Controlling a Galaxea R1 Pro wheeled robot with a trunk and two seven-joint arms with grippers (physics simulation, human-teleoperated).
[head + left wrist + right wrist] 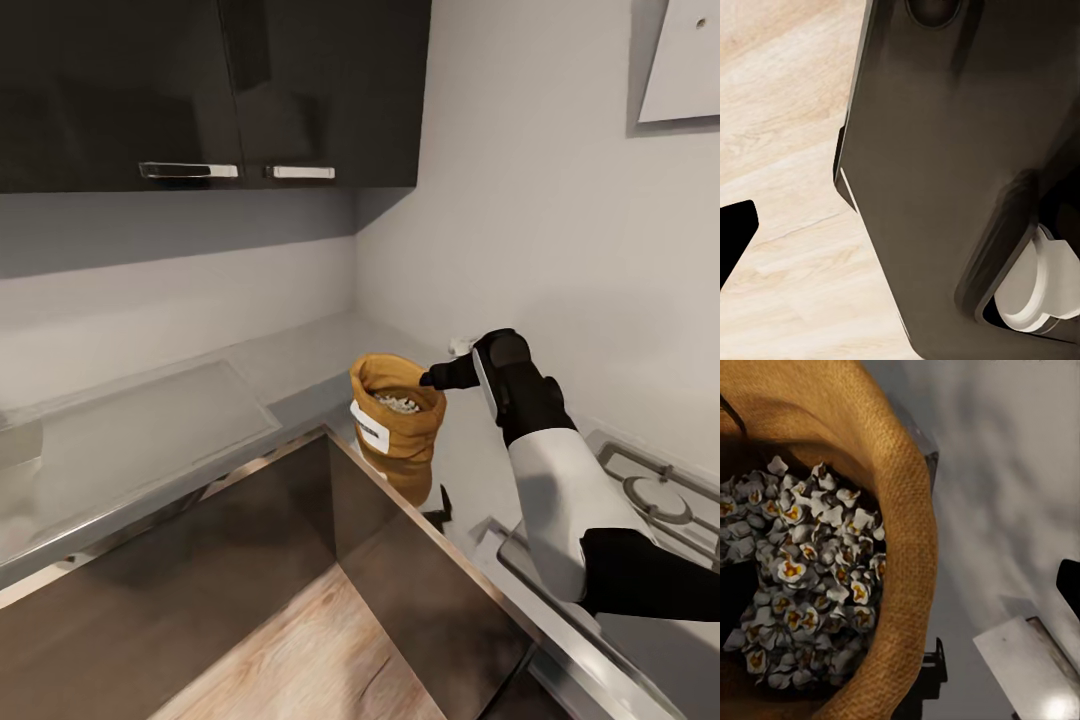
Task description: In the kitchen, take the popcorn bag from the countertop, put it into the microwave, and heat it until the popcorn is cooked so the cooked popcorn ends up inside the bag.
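The tan popcorn bag (392,420) stands upright with its white label facing front, on the inner corner of the grey countertop (150,430). Whitish popcorn (398,404) fills it. In the right wrist view the popcorn (810,585) lies inside the bag's rolled rim (904,555). My right gripper (437,379) is at the bag's right rim, one fingertip (1069,583) outside the sack and a dark shape inside it, jaws wide apart. One black fingertip (735,234) of the left gripper hangs over the wooden floor. The microwave is out of view.
Dark wall cabinets (200,90) hang above the worktop. The steel gas hob (650,500) lies to the right under my right arm, with the white hood (685,60) above it. Dark base cabinet fronts (200,560) meet the wooden floor (300,660). My own dark base and a wheel (1035,292) are beside the left arm.
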